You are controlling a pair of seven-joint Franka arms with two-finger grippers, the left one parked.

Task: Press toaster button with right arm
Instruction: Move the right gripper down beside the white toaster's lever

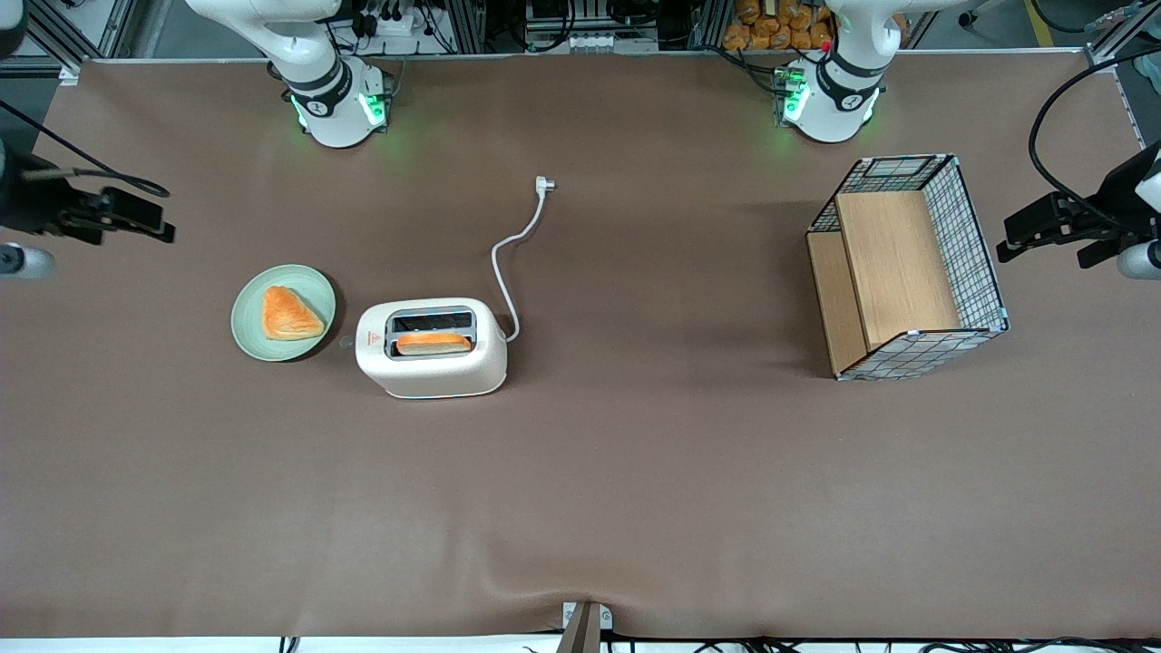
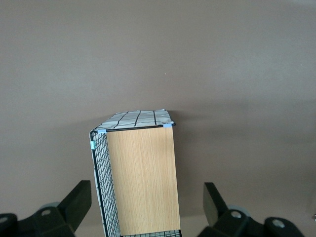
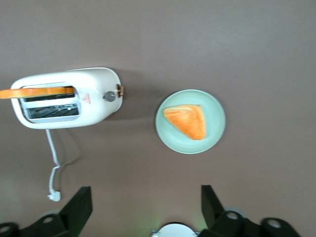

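The cream-white toaster stands on the brown table with a red triangle sticker on top. A slice of toast sits in the slot nearer the front camera. The toaster button, a small grey round knob, sticks out of the narrow end that faces the plate. My right gripper hangs open and empty, well above the table at the working arm's end. It is apart from the toaster and farther from the front camera than the plate.
A pale green plate with a triangular pastry lies beside the button end. The toaster's white cord runs to a loose plug. A wire basket with wooden boards stands toward the parked arm's end.
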